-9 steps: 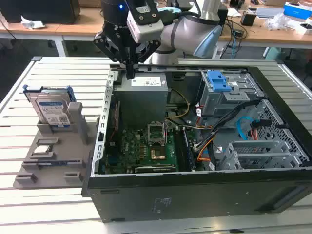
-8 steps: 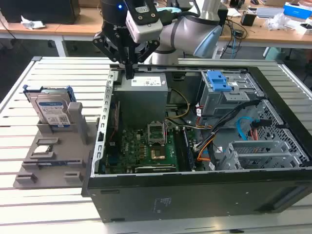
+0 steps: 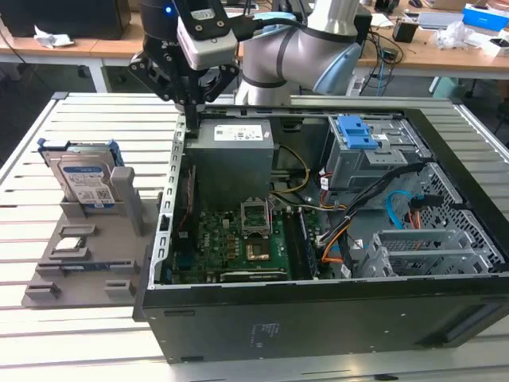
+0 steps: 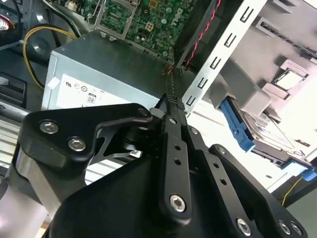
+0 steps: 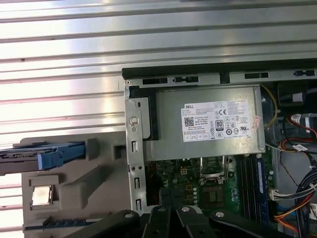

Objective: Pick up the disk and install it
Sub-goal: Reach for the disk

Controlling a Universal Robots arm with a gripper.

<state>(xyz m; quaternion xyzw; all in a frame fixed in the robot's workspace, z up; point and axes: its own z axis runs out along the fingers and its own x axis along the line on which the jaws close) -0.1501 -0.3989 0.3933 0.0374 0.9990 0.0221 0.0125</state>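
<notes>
**Gripper (image 3: 191,118) at case corner; disk (image 3: 86,181) parked in holder (image 3: 103,239).**
Exterior view: jaws clenched, empty, above the computer case (image 3: 318,310) rim; the disk stands upright at the exterior view's left. Second wrist view: fingertips (image 4: 171,102) pressed together. First wrist view: disk (image 5: 34,156) edge-on in holder.

Your arm (image 3: 318,48) comes in from the far side and bends toward the exterior view's left. Its grey elbow sits high, and the wrist (image 3: 205,32) is turned so the tool points straight down. Your gripper (image 3: 192,119) hangs vertical at the far left, empty. In the second wrist view its black fingers (image 4: 174,148) are pressed together into one narrow tip, with the linkages folded outward on either side.
</notes>
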